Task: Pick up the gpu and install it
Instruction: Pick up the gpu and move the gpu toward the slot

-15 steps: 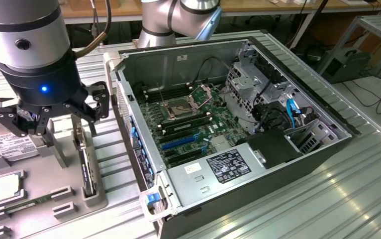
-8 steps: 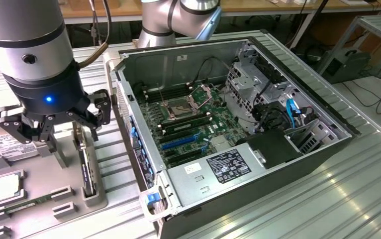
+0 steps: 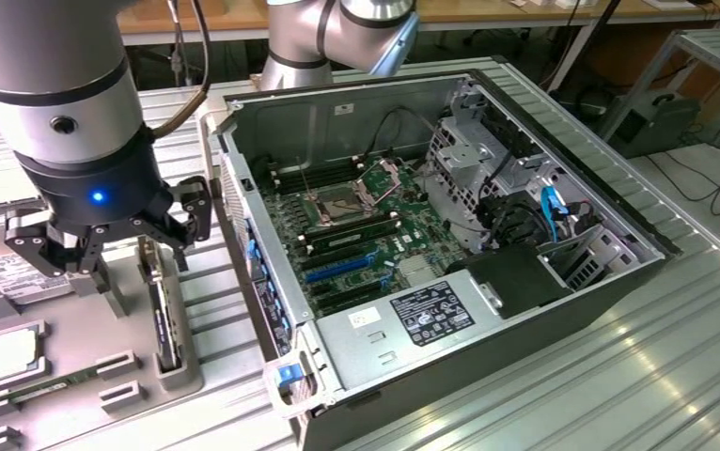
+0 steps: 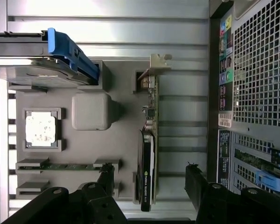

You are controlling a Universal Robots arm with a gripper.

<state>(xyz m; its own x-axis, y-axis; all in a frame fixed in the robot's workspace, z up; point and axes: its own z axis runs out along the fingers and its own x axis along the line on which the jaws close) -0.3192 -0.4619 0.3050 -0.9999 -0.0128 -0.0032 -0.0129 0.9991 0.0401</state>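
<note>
Silver-grey arm (image 3: 47, 56), black wrist section (image 3: 66, 178), blue indicator light (image 3: 98, 197), black end effector (image 3: 112, 249).

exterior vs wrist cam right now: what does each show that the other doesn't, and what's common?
Exterior adds: the inside of the open case, with motherboard and power supply. Wrist adds: a clearer view of the case's rear panel with ports and grille, and the logo on the gpu edge. Shared: the gpu standing on edge in the gray tray, the open gripper with a finger either side of it, not touching, plus hard drive and CPU.
</note>
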